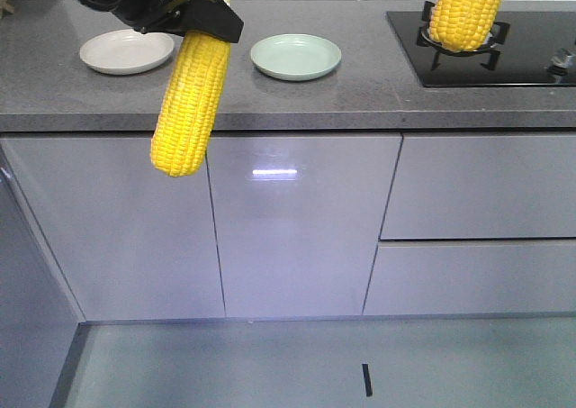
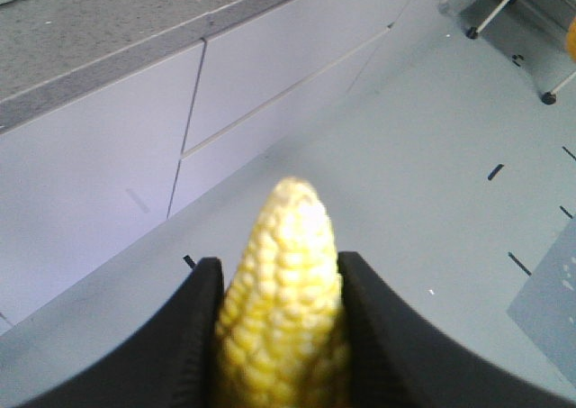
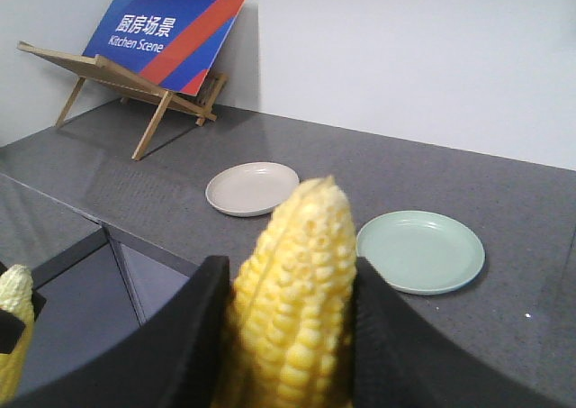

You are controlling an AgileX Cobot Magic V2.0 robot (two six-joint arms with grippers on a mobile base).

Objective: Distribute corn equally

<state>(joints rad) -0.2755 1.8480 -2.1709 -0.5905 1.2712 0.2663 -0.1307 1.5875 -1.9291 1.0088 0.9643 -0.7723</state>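
Two yellow corn cobs are held in the air in front of the counter. My left gripper (image 1: 200,19) is shut on one corn cob (image 1: 189,102), which hangs tip down before the cabinet doors; the left wrist view shows that cob (image 2: 283,309) squeezed between the black fingers (image 2: 180,336). My right gripper (image 3: 290,282) is shut on the other corn cob (image 3: 297,300), pointing toward the plates. In the front view this cob (image 1: 468,12) hangs over the stove, its gripper out of frame. A beige plate (image 1: 126,50) and a green plate (image 1: 295,56) lie bare on the counter.
A black gas stove (image 1: 486,61) sits at the counter's right end. A blue and red sign on a wooden stand (image 3: 162,39) leans at the counter's far left. The grey counter edge (image 1: 288,120) runs above white cabinet doors.
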